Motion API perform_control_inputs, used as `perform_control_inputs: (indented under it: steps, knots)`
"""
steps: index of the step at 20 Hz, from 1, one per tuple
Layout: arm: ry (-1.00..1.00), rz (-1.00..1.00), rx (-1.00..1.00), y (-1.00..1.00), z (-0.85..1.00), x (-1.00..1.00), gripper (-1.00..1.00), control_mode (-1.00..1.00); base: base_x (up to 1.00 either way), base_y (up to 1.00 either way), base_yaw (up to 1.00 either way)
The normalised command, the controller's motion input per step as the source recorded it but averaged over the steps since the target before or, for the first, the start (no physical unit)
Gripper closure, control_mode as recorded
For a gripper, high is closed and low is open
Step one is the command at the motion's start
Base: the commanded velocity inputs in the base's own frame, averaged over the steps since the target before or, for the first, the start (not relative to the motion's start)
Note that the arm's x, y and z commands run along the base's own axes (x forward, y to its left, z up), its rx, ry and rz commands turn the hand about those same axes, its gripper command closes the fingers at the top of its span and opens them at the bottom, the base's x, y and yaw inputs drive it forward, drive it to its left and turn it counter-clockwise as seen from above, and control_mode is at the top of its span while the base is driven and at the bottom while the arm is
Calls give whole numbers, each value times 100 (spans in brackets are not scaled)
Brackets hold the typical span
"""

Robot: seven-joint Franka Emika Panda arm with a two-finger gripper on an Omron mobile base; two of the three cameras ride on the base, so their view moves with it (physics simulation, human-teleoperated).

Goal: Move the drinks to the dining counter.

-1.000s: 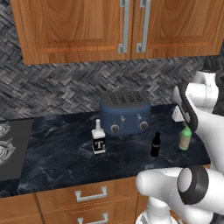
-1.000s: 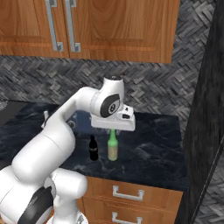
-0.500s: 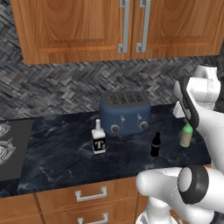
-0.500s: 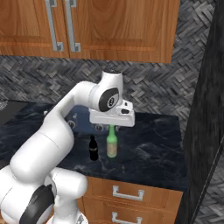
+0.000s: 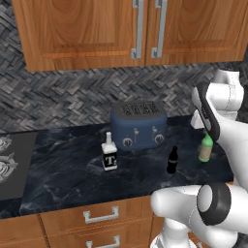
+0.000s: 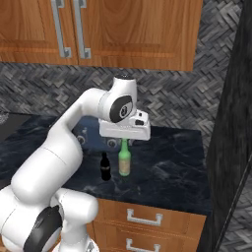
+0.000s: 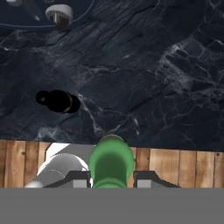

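hand (image 7: 112, 179): clenched on green bottle (image 6: 124, 161) neck | black bottle (image 6: 104, 167) beside | clear bottle (image 5: 110, 155) apart

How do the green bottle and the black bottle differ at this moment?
The green bottle is gripped at its neck by the claw; the black bottle stands free beside it. The green one is taller and thicker, the black one shorter and slimmer. Both are upright at the black marble worktop.
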Motion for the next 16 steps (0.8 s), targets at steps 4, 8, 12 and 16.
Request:
perform_control_inputs:
  steps: [4,8,12,16]
  knots:
    - [0,0,0,0,0,0,100,100,-33,32,0]
    - [0,0,0,0,0,0,100,100,-95,76,14]
    - [0,0,0,0,0,0,100,100,-90,60,50]
    - [0,0,0,0,0,0,100,100,-80,65,76]
